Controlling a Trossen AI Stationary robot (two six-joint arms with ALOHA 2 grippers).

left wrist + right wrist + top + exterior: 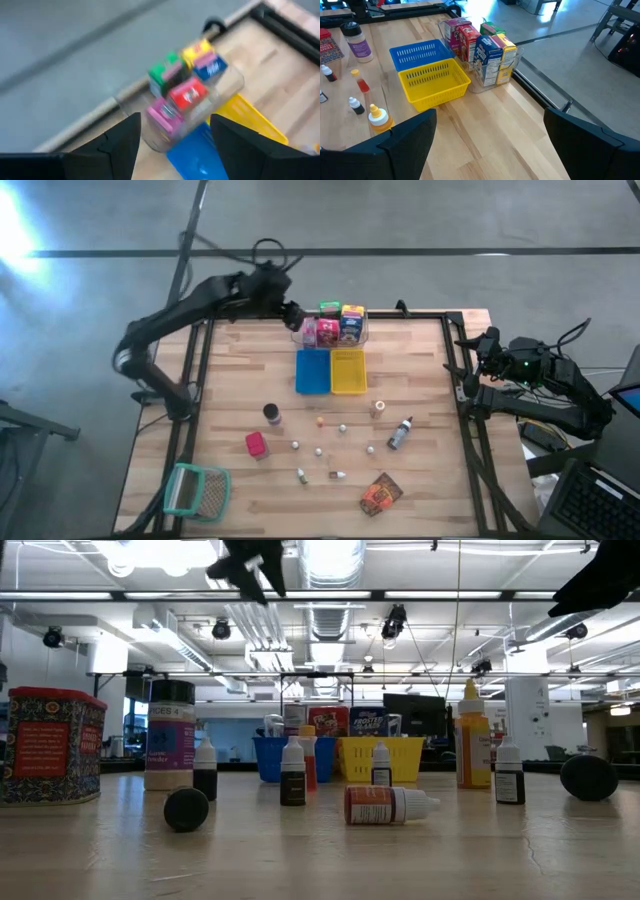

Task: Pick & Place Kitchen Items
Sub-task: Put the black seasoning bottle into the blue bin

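Several small cartons, pink, red, green, blue and yellow, stand upright in a clear tub (335, 327) at the table's far edge; they also show in the left wrist view (185, 90). My left gripper (293, 317) hovers open and empty just left of the tub, above the far edge; its fingers (122, 142) frame the tub from a distance. Loose on the table are a dark jar (272, 414), a red can (256, 444), a small grey bottle (400, 433), an orange packet (381, 494) and several tiny pale pieces (319, 450). My right gripper (478, 348) waits open and empty at the table's right edge.
A blue tray (313, 370) and a yellow tray (348, 370) stand side by side just nearer than the tub. A teal-rimmed mesh basket (195, 490) lies at the near left corner. A dark frame rail (455, 370) runs along the table's sides.
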